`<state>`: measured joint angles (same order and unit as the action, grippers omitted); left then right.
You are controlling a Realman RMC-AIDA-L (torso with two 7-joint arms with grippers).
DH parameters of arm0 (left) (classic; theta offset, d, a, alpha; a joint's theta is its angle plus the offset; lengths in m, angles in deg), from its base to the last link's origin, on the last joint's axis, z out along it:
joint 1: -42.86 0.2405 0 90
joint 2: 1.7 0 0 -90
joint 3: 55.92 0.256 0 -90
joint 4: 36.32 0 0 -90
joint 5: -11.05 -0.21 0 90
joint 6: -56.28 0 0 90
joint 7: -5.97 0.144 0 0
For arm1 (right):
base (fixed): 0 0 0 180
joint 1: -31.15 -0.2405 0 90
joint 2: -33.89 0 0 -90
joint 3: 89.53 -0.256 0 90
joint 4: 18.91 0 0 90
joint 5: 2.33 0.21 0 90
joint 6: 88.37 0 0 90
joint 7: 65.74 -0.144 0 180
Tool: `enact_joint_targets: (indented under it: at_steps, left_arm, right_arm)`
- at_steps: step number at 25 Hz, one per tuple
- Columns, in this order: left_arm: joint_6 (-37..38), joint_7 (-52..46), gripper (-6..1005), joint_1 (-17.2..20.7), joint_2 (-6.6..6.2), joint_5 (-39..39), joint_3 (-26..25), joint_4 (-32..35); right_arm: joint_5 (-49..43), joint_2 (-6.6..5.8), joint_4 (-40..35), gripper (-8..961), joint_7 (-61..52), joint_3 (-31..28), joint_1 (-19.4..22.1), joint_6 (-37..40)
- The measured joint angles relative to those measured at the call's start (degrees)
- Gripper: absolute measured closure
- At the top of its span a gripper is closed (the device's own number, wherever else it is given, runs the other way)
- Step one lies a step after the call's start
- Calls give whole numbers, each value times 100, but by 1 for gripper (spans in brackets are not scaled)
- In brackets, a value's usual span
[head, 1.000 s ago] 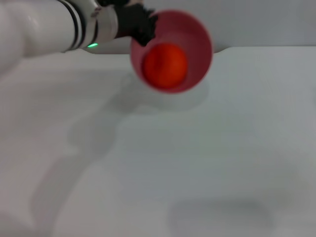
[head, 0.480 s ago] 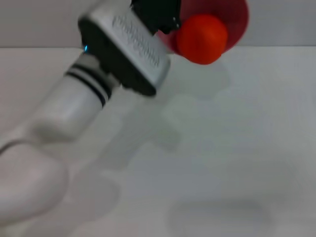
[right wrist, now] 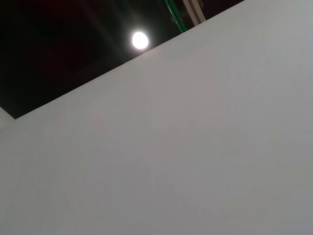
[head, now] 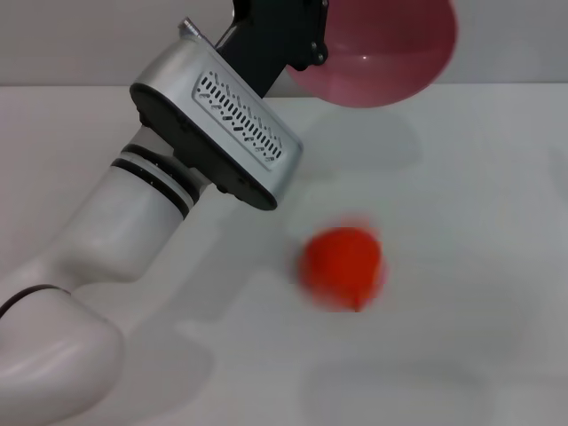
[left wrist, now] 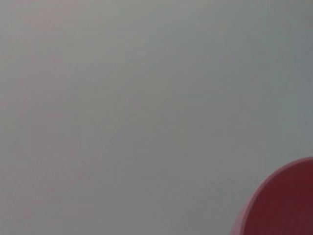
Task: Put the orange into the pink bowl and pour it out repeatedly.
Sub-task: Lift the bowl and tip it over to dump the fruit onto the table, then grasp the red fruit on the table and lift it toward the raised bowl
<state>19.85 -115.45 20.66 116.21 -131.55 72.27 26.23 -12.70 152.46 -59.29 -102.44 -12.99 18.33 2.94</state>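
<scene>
My left gripper (head: 306, 40) is shut on the rim of the pink bowl (head: 382, 53) and holds it raised and tipped over at the far middle of the table. The bowl's underside faces the head camera. A part of the bowl also shows in the left wrist view (left wrist: 283, 205). The orange (head: 343, 266) is out of the bowl, blurred with motion, low over or on the white table (head: 461, 222) in front of the bowl. The right gripper is out of view.
The left arm's grey wrist housing (head: 217, 129) and white forearm (head: 106, 257) cross the left half of the table. The right wrist view shows only a white wall and a dark ceiling with a lamp (right wrist: 140, 40).
The left arm lifted and tipped the bowl over. The orange, which lay inside it, rolled to the rim and dropped out toward the table, nearer to me.
</scene>
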Motion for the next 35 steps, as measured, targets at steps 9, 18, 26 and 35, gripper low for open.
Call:
enact_joint_targets:
  at_steps: [9, 18, 26, 35]
  left_arm:
    - [665, -637, 956, -161, -4, 17, -536, 62]
    - [6540, -1221, 956, -1625, -5, 558, -3868, 353]
    - [9800, -757, 955, -2678, -157, -115, -6775, 7]
    - [10132, -814, 955, -2509, -370, -231, -7469, 144]
  right_arm:
    - [-6, 12, 166, 419, -74, 27, -46, 29]
    - [-247, -5, 310, 419, -883, 79, -163, 39]
    - [-2702, -462, -486, 419, -2841, -137, -461, 101]
    - [-7659, -424, -3900, 420, -6829, -1096, -791, 387]
